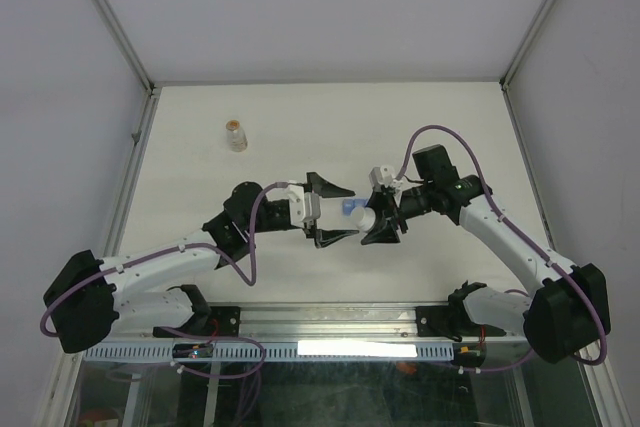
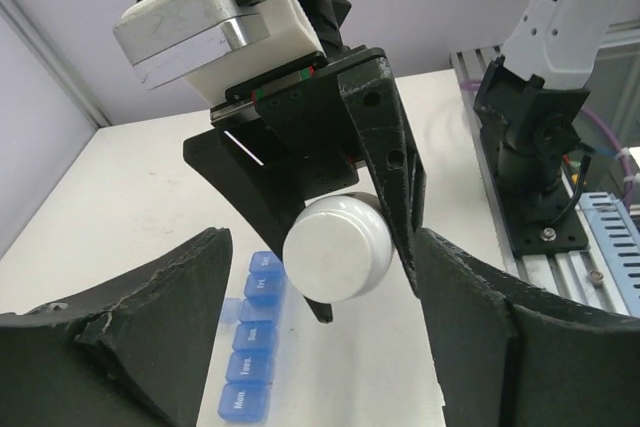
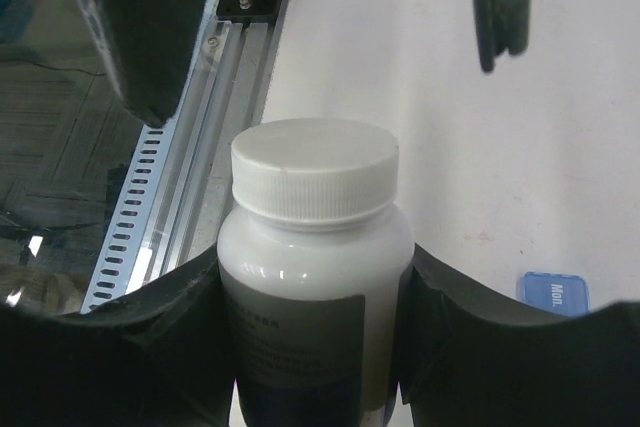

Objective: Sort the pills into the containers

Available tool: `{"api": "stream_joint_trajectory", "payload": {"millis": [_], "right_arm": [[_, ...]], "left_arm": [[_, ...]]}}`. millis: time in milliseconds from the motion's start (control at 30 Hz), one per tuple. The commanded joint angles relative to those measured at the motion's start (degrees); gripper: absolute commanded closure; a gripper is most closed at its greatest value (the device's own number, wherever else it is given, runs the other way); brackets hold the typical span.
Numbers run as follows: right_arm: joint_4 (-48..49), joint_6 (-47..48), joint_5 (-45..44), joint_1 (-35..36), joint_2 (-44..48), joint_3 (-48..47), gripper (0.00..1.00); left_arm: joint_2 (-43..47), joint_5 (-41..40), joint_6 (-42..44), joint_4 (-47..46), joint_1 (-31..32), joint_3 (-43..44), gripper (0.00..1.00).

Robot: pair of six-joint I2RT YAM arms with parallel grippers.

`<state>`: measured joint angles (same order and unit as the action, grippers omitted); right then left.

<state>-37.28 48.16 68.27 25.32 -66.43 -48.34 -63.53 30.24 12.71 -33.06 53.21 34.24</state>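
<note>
My right gripper (image 3: 315, 285) is shut on a white opaque pill bottle (image 3: 315, 277). It holds the bottle sideways above the table, and the ribbed white cap (image 2: 338, 247) points at my left gripper (image 2: 322, 249). My left gripper (image 1: 340, 213) is open. Its fingers (image 3: 140, 27) flank the cap with a gap on each side and do not touch it. The containers, a blue strip of joined day-labelled compartments (image 2: 252, 347), lie on the table below the bottle (image 1: 362, 217). All their lids but one look closed. No pills are in view.
A small clear bottle with tan-orange contents (image 1: 236, 135) stands at the far left of the white table (image 1: 450, 127). Grey walls and metal posts border the table. An aluminium rail (image 1: 330, 319) runs along the near edge, between the arm bases.
</note>
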Motion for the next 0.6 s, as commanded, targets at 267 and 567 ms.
{"api": "stream_joint_trajectory", "payload": {"millis": [267,567], "right_arm": [[-1.07,3.17,1.95,0.43,0.25,-3.03,1.0],[-1.05,3.1,2.04,0.45,0.26,-3.03,1.0]], "left_arm": [[-4.22,6.21,3.82,0.99,-0.12,4.97,0.37],[-5.9,7.49,4.25,3.86,-0.43,6.54,0.43]]}}
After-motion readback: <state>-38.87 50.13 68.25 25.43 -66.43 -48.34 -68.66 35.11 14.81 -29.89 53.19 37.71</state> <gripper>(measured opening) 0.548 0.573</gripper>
